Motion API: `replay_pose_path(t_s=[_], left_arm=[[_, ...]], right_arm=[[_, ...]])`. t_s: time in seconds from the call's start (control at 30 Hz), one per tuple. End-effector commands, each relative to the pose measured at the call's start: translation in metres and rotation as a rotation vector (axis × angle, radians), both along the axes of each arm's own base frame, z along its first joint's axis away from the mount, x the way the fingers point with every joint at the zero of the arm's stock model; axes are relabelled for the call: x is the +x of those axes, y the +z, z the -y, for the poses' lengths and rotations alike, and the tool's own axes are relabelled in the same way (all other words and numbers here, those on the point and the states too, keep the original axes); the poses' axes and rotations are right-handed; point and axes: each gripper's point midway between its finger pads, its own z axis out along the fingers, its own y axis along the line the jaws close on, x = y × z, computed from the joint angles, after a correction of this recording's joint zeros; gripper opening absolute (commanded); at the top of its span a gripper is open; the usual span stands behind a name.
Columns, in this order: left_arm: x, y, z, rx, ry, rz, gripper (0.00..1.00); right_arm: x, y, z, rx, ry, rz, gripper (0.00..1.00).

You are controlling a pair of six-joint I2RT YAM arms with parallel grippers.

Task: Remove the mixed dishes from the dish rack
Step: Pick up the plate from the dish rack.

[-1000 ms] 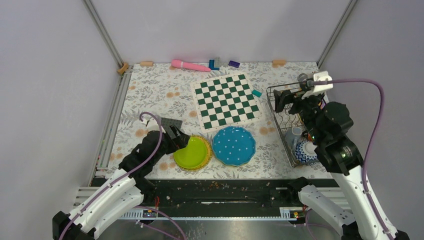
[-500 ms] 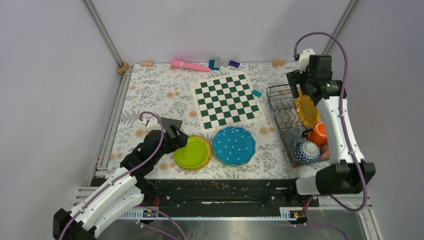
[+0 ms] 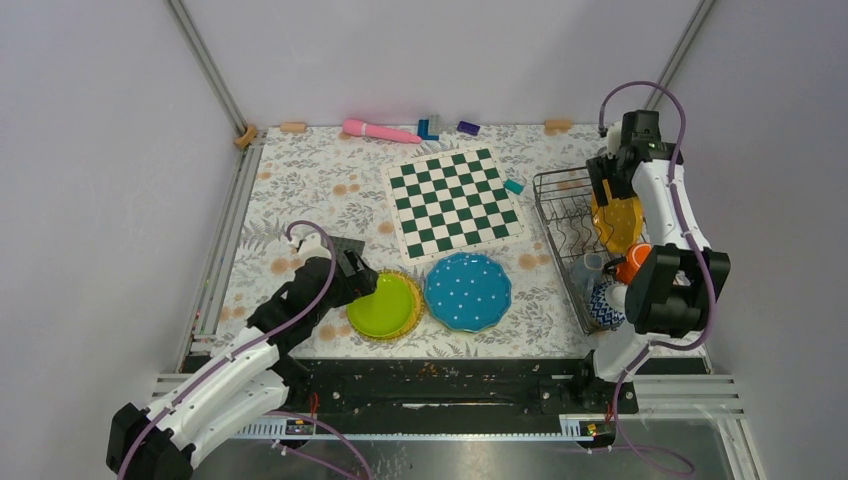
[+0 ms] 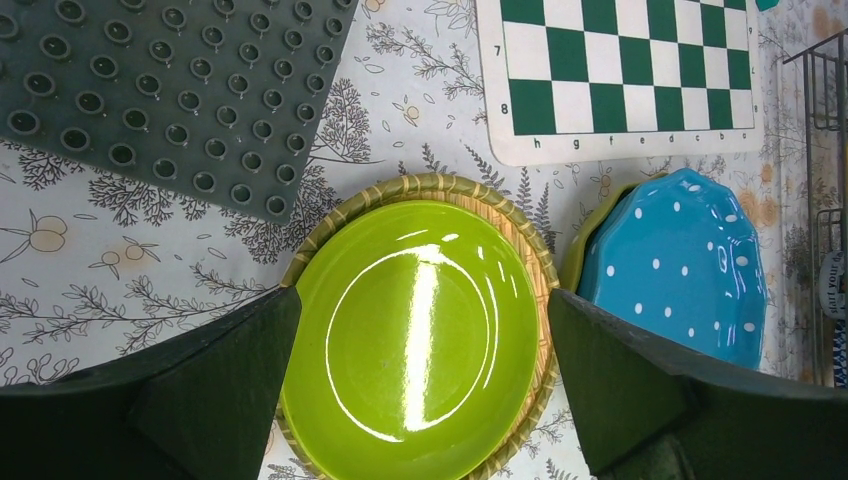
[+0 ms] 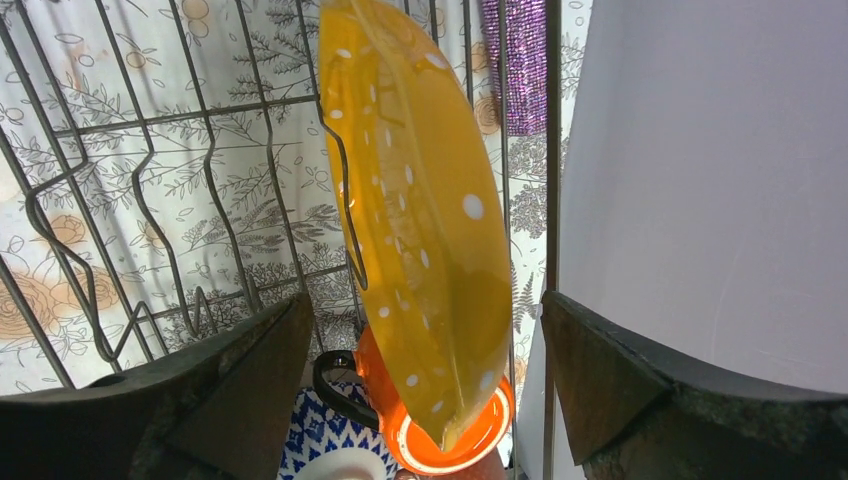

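Note:
The dish rack (image 3: 560, 215) stands at the table's right edge. In it an orange white-dotted scalloped plate (image 5: 420, 200) stands on edge, with an orange cup (image 5: 455, 430) and a blue patterned bowl (image 5: 315, 430) nearer me. My right gripper (image 5: 425, 310) is open, one jaw on each side of that plate (image 3: 615, 222), touching nothing. A lime-green plate (image 4: 420, 330) lies on a woven mat beside the teal dotted plate (image 4: 685, 265), which rests on a yellow-green one (image 4: 578, 250). My left gripper (image 4: 422, 305) hangs open just above the lime plate (image 3: 385, 305), holding nothing.
The grey studded baseplate (image 4: 170, 90) lies left of the lime plate. The green-and-white chessboard (image 3: 455, 200) is mid-table, and a pink tube (image 3: 378, 130) and small blocks lie along the back edge. The right wall (image 5: 720, 180) stands close against the rack.
My right arm has dropped over the orange plate, its jaws now straddling it. The left arm has barely moved.

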Motion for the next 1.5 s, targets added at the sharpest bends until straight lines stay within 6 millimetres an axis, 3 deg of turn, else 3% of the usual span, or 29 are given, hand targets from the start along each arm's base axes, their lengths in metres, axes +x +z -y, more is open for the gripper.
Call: replay_pose_path(t_s=[0.0,0.27,0.43,0.67,0.8,0.93,1.0,1.47], left_arm=[[0.014,0.021,0.001,-0.011,0.021,0.07,0.99],[0.013,0.021,0.0,-0.007,0.024,0.066,0.99],[0.012,0.022,-0.001,-0.008,0.026,0.068,0.99],[0.012,0.021,-0.004,0.001,0.039,0.06,0.99],[0.012,0.02,-0.004,0.002,0.041,0.059,0.99],[0.012,0.02,-0.003,0.0,0.036,0.056,0.99],[0.012,0.02,-0.003,-0.001,0.036,0.055,0.99],[0.011,0.022,-0.002,-0.011,0.031,0.06,0.99]], right_arm=[[0.002,0.004,0.006,0.003,-0.017,-0.003,0.89],[0.001,-0.017,0.009,0.023,-0.008,-0.061,0.71],[0.0,-0.014,0.011,0.024,-0.014,-0.069,0.65],[-0.002,-0.011,0.008,0.039,0.005,-0.096,0.4],[-0.004,-0.008,0.007,0.039,0.013,-0.093,0.34],[-0.005,0.0,0.005,0.045,0.021,-0.068,0.29],[-0.004,0.007,0.003,0.047,0.03,-0.05,0.2],[-0.014,0.06,0.004,-0.006,0.073,0.054,0.0]])
